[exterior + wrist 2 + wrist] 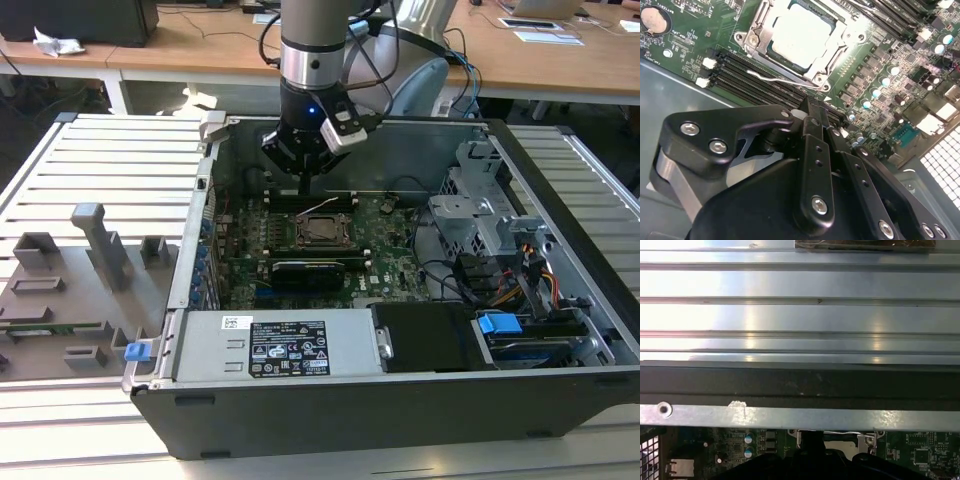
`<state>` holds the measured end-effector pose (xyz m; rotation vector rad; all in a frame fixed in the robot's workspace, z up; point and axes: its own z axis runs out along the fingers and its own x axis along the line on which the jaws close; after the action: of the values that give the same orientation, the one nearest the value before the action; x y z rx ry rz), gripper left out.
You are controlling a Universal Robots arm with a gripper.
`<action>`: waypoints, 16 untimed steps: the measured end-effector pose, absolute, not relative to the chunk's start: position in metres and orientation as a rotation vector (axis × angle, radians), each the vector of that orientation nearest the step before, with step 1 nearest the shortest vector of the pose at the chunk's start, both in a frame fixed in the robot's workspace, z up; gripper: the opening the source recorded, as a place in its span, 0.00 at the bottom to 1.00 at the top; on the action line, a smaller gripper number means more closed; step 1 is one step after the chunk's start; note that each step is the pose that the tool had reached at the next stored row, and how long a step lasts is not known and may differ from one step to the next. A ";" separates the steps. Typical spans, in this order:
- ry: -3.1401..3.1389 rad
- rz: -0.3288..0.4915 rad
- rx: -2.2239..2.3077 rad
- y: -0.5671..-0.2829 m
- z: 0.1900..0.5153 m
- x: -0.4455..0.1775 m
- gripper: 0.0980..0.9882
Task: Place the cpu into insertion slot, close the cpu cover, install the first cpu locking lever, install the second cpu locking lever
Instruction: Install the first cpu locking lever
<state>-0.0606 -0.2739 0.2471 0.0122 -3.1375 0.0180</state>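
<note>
Second wrist view: cpu (802,34) sits in the insertion slot (774,50) under the closed cpu cover (837,42), clenched empty jaws beside a locking lever (772,78), which needs pressing down

Bright daylight, glare on cpu (802,34) top, metal slats (800,315) washed out, case interior shadowed

cpu (802,34): dull silver-grey metal top, smooth, washed pale by glare
cpu cover (842,37): thin bright metal frame, satin sheen
gripper (812,117): matt black fingers and links, shiny steel screw heads
circuit board (685,40): glossy green laminate, at 9 o'clock of the cpu
computer case (330,410): matt black outside, bare grey sheet metal inside
ribbed table (800,315): brushed aluminium, reflective
desks (560,60): light wood
</note>
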 end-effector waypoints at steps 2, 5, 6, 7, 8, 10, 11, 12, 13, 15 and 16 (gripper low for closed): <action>-3.138 0.018 0.012 -0.274 0.245 -0.061 0.01; -3.138 0.018 0.013 -0.274 0.242 -0.061 0.01; -3.137 0.018 0.014 -0.274 0.241 -0.061 0.01; -3.138 0.018 0.016 -0.274 0.239 -0.061 0.01; -3.138 0.018 0.017 -0.274 0.237 -0.061 0.01; -3.138 0.018 0.018 -0.274 0.235 -0.061 0.01; -3.137 0.018 0.019 -0.274 0.233 -0.061 0.01; -3.137 0.018 0.019 -0.274 0.232 -0.061 0.01; -3.138 0.018 0.019 -0.274 0.231 -0.061 0.01; -3.138 0.018 0.019 -0.274 0.228 -0.060 0.01; -3.138 0.018 0.020 -0.274 0.226 -0.060 0.01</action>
<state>-0.0602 -0.2738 0.2264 0.0199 -3.1375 0.0180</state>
